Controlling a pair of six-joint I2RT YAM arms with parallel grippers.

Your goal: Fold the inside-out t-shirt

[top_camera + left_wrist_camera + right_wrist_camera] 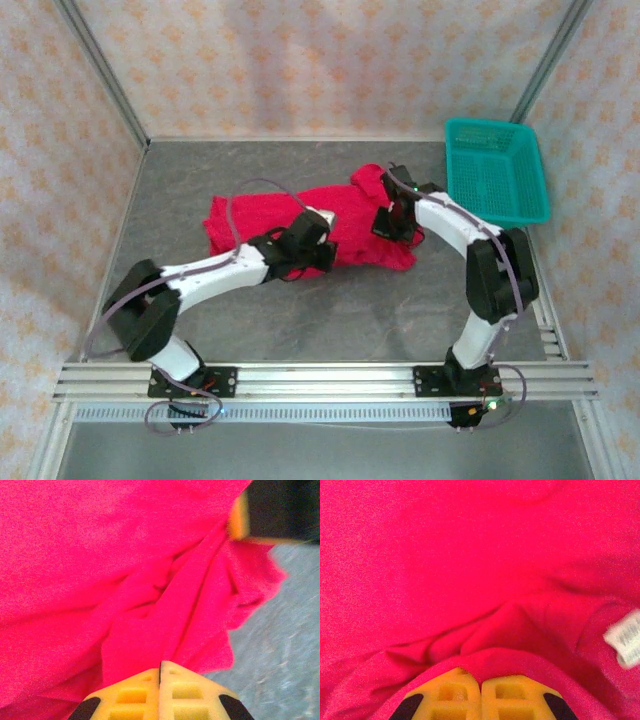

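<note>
Red t-shirt (255,213) crumpled mid-table, teal basket (497,175) near, far right. Left gripper (160,666) jaws closed, pinching cloth edge. Right gripper (480,682) jaws closed on fold near white label (626,640).

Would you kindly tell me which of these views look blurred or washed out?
Top external: evenly lit and fairly sharp, the t-shirt clear against the table. Left wrist: the red saturates and flattens the folds, and the dark shape at the top right is smeared. Right wrist: same saturated red, with the white label blurred.
</note>
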